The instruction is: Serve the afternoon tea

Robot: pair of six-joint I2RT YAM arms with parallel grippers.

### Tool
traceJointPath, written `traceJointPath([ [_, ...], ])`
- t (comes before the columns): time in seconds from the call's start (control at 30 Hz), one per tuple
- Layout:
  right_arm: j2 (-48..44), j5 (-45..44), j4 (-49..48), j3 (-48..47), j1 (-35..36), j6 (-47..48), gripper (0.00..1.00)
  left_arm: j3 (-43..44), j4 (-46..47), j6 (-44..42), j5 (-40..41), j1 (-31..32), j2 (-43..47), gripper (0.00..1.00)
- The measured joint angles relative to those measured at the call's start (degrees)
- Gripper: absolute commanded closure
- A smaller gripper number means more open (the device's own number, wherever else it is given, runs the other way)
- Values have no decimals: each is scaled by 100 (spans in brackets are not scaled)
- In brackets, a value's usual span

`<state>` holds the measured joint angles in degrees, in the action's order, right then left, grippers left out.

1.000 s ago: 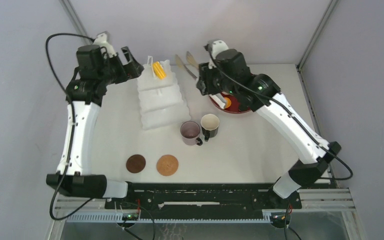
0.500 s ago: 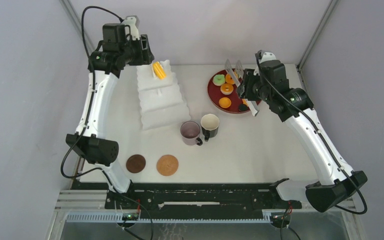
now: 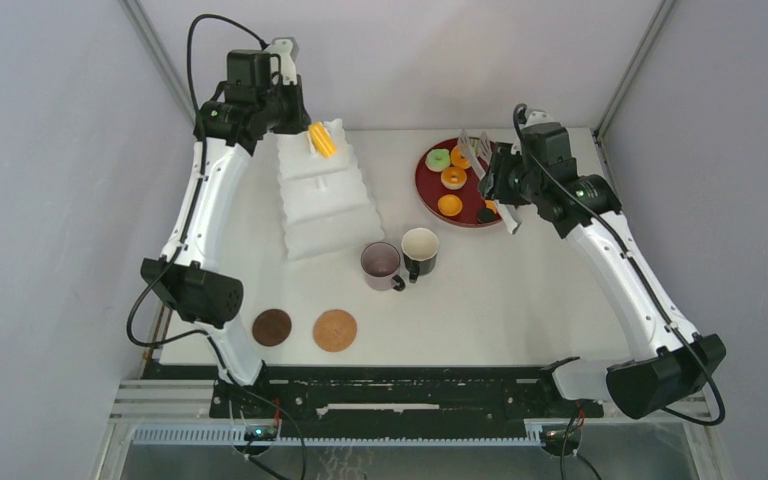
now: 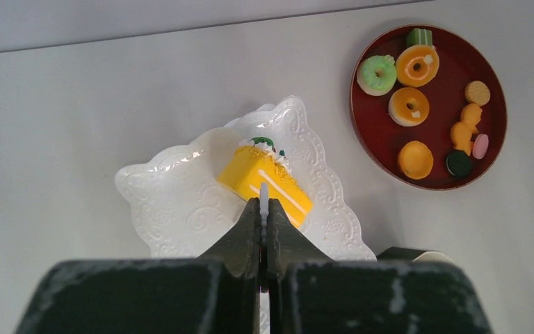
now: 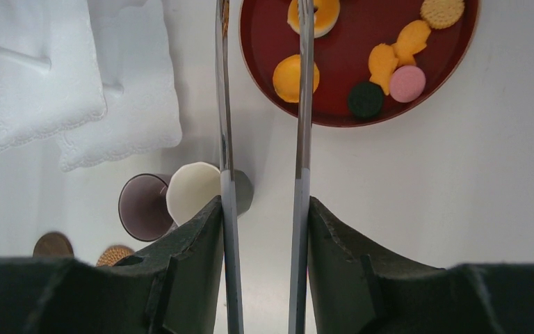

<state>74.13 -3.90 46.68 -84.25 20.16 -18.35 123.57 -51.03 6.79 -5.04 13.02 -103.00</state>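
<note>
Orange round pastry (image 5: 286, 78) first: straddle squarely with the long metal tongs (image 5: 224, 125) clamped in the right gripper (image 5: 264, 212), pinch gently, keeping the left gripper, clenched on the stand's handle, clear.

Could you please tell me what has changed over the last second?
The left gripper shut on the stand's handle and moved right, above the cake. The right gripper, still holding the tongs, swung right across the tray. The stand and cake shifted slightly right; the mugs and coasters stayed put.
</note>
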Motion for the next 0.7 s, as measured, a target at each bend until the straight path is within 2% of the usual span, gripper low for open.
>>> traceJointPath([
  [0.17,420,258,-20,20,-105,4,50,0,249,120,-76,70,-90,100],
  [0.4,1093,175,-2,74,-144,26,48,0,684,378,-332,125,-273,100],
  [0.7,1674,278,-111,573,-348,-7,48,105,979,636,-522,192,-485,100],
])
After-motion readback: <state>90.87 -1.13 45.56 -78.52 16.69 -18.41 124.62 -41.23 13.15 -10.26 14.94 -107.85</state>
